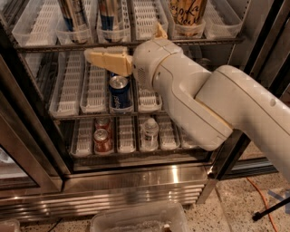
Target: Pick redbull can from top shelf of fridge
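Note:
The fridge [136, 181] stands open before me, with a stainless base. On its top shelf [136, 44], two tall slim cans stand in white lane trays. The redbull can [111, 13] shows silver and blue panels; its top is cut off by the frame. A similar slim can [74, 16] stands left of it. My gripper [106, 59] points left just below the top shelf's front edge. It is under the redbull can and above a blue Pepsi can [120, 93]. It holds nothing that I can see.
A wide tan can with black script [188, 11] stands on the top shelf at right. Red cans [103, 136] and a water bottle [149, 131] sit on the lower rack. A clear plastic bin [136, 219] and an orange cable [258, 195] lie on the floor.

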Motion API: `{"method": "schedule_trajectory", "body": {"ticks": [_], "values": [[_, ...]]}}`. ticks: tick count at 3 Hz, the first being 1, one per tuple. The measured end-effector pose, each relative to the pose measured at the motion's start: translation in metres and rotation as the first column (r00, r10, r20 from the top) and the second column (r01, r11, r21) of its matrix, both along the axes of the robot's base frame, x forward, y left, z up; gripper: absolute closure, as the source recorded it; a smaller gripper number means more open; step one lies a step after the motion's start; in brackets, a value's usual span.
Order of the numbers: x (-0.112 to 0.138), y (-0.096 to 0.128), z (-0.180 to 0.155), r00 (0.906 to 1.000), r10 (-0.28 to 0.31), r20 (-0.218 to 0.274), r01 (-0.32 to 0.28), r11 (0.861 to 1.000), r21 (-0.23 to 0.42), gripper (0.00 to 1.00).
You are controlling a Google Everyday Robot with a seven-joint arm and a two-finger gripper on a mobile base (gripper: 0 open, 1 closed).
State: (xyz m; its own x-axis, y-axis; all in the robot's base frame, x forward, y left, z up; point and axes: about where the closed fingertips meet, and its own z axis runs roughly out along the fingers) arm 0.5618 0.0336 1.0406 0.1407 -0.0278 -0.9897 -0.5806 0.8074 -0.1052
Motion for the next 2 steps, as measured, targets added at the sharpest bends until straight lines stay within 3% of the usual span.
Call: {"method": "schedule_trajectory", "body": {"ticks": [2], "values": [[0.01, 0.024, 0.02, 0.9954, 0.046, 0.084, -0.049, 0.998, 0.036, 0.0]]}}
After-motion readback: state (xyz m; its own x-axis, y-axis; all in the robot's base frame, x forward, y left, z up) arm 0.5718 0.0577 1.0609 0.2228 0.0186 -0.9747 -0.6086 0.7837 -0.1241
